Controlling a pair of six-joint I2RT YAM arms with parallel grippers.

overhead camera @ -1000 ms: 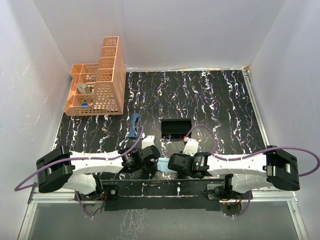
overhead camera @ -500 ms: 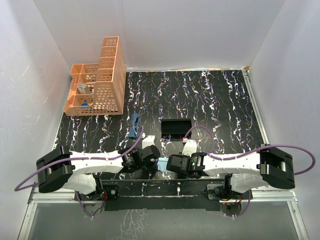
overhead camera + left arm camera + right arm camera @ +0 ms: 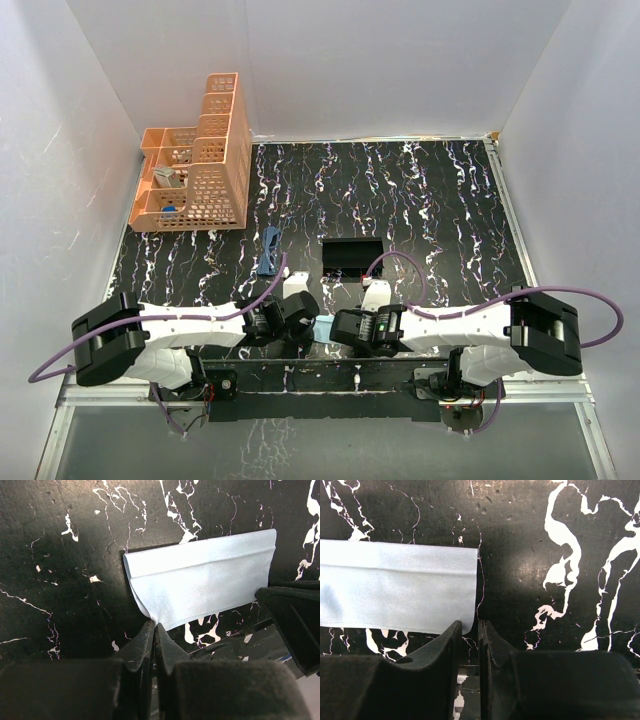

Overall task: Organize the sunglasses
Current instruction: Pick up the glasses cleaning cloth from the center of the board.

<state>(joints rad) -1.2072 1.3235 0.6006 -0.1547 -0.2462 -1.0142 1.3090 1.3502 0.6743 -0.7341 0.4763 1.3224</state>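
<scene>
The dark blue folded sunglasses (image 3: 269, 252) lie on the black marbled table, left of the black case (image 3: 352, 256). Neither wrist view shows them. A folded light blue cloth (image 3: 323, 327) lies near the front edge between my two grippers. My left gripper (image 3: 305, 314) is shut on the cloth's near left corner; the left wrist view shows the jaws (image 3: 155, 626) pinching the cloth (image 3: 200, 582). My right gripper (image 3: 343, 325) is at the cloth's right end. In the right wrist view its jaws (image 3: 470, 625) stand a narrow gap apart at the near right corner of the cloth (image 3: 395, 592).
An orange tiered mesh organizer (image 3: 195, 170) with small items stands at the back left. White walls enclose the table on three sides. The table's front edge (image 3: 320, 358) runs just below both grippers.
My right gripper has moved slightly lower at the cloth's right end. The left arm, sunglasses and case have not moved.
</scene>
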